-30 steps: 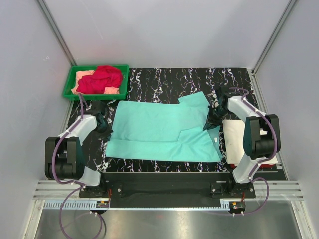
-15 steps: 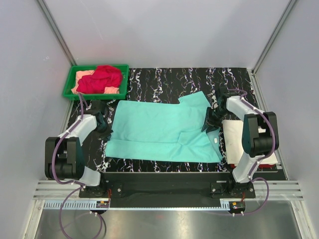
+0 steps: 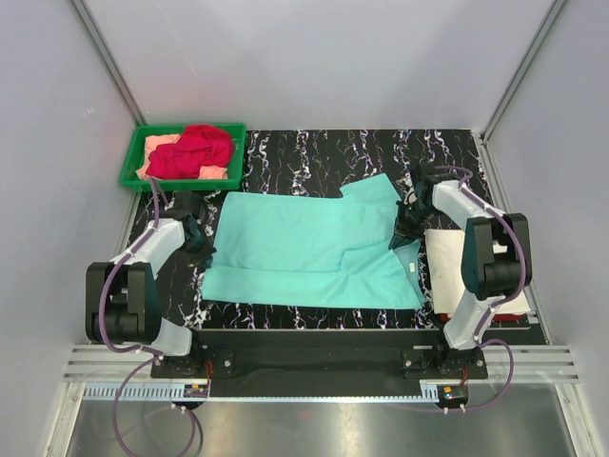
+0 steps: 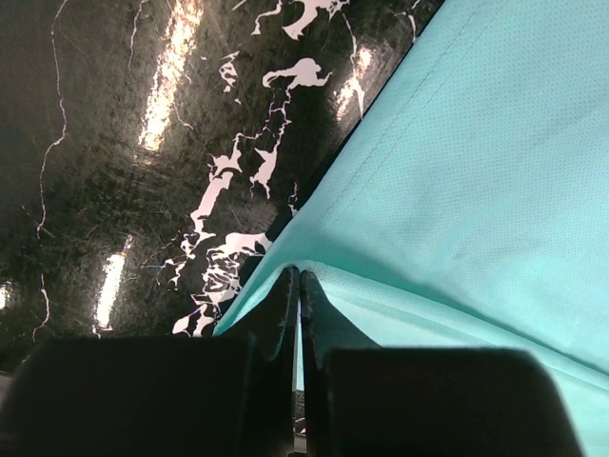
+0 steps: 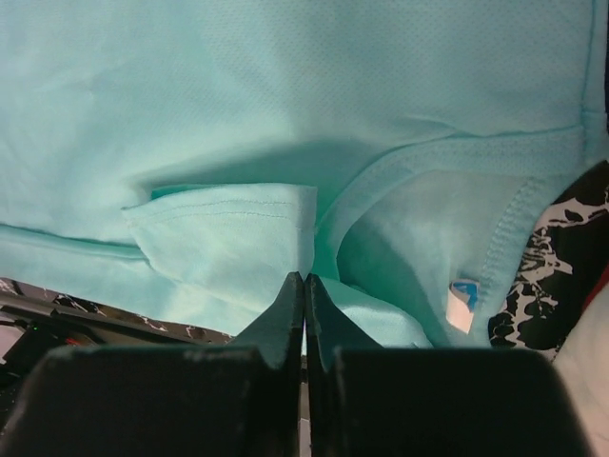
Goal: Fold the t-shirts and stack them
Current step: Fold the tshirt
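Top view, shirt: the mint-teal t-shirt [image 3: 304, 249] lies spread flat on the desk [image 3: 314, 148], between the two arms.
Top view, grips: the left pincer [image 3: 202, 246] is at the shirt's left edge. The right pincer [image 3: 400, 238] is at its right edge.
Left wrist, grip: the left pincer [image 4: 299, 286] is pressed together, pinching the hem, which tents up to its tips.
Right wrist, grip: the right pincer [image 5: 304, 286] is pressed together on a fold beside the collar [image 5: 514, 228].
Next move: lift both ends evenly and keep the cloth taut, since a lopsided lift would likely skew the crease.

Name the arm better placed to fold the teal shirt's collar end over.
Right, probably: right gripper is shut on the mint-teal shirt beside its collar; left gripper pinches the opposite edge.
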